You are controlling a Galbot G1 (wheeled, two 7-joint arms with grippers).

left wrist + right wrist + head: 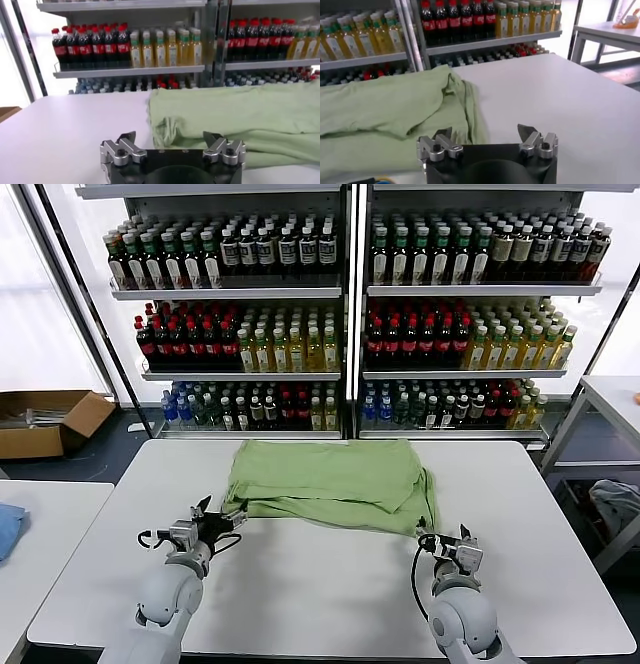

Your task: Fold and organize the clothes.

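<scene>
The light green shirt (330,480) lies partly folded on the white table (330,584), its back side up; collar, buttons and printed patch are hidden. My left gripper (213,516) is open and empty at the shirt's near left corner, just short of the cloth (240,120). My right gripper (446,539) is open and empty at the shirt's near right corner, the folded edge (465,110) just ahead of its jaws. In each wrist view the gripper's own fingers (127,140) (527,132) stand wide apart with nothing between them.
Shelves of bottled drinks (340,314) stand behind the table. A side table with a blue cloth (8,524) is at the left, a cardboard box (45,422) on the floor beyond it. Another table (610,399) and a grey-white cloth (618,506) are at the right.
</scene>
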